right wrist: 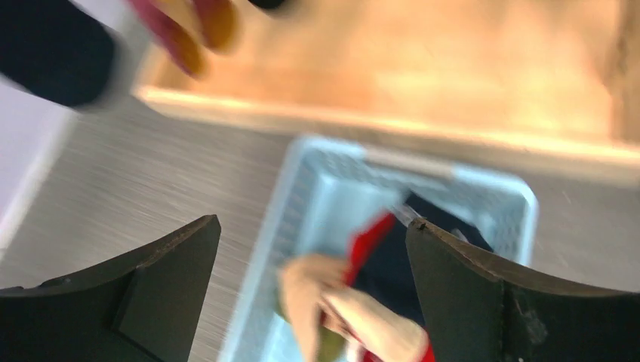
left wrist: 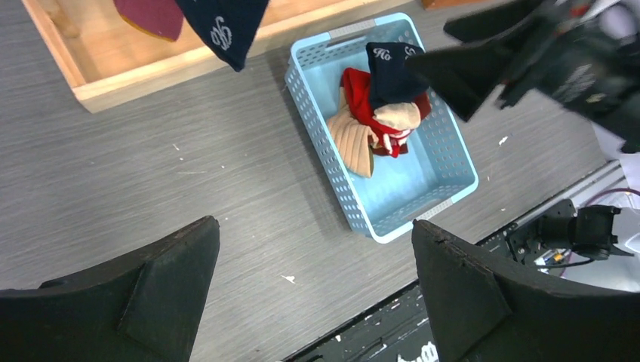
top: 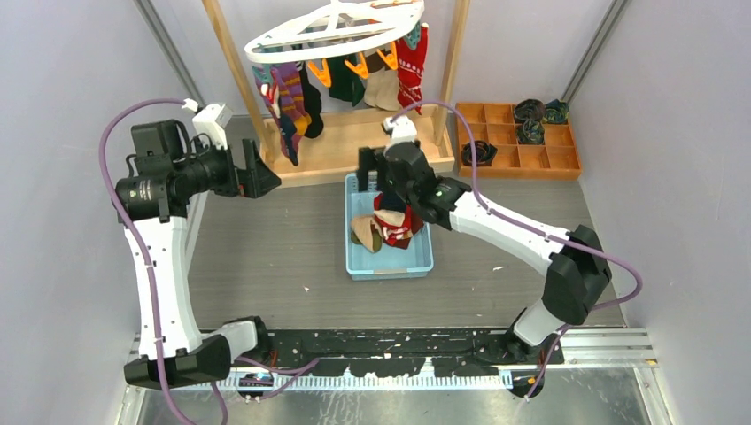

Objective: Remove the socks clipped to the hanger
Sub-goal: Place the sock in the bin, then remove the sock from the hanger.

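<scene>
Left gripper (top: 264, 173), jaws wide apart, holds nothing, level with the wooden rack (top: 354, 149). One white hanger (top: 282, 37) carries at least five clipped socks (top: 288, 102). Right gripper (top: 376, 177), jaws equally spread and empty, hangs over one blue basket (top: 390, 270) containing several loose socks (top: 394, 228), count unclear.

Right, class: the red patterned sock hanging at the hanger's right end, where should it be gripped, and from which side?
Probably its free lower half, approached from the arms' side. The red patterned sock hangs straight down from the hanger, its top up at the rim, with a wooden post close on its right.
</scene>
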{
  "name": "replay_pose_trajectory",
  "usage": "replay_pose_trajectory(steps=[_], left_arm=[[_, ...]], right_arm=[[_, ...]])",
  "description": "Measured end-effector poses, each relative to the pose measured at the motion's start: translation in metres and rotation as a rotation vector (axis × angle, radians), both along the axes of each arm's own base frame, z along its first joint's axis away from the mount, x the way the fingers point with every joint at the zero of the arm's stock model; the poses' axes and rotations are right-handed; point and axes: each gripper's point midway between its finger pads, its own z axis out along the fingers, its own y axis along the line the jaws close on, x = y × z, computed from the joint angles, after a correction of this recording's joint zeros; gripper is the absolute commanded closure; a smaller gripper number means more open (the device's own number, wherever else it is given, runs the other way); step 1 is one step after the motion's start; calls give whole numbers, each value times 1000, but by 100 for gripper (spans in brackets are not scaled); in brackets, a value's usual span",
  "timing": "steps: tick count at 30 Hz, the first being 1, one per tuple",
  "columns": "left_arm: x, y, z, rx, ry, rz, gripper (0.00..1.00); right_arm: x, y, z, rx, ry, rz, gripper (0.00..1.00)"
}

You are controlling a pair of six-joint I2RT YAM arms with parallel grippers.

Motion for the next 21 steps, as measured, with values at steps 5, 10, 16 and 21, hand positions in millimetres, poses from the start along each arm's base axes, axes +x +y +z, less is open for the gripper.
replay_pose_trajectory(steps=[5,10,16,21], left_arm=[[0,-3,-8,-26,36,-19,1],[-1,-1,2,-40,43,-22,1],[-4,5,18,-45,6,-15,4],[10,20,6,-105,76,22,8]], right_arm=[[1,68,126,173,-229,137,0],[4,128,181,250,-364,248,0],[23,170,139,214,-381,295,1],[42,198,105,175,-415,292,6]])
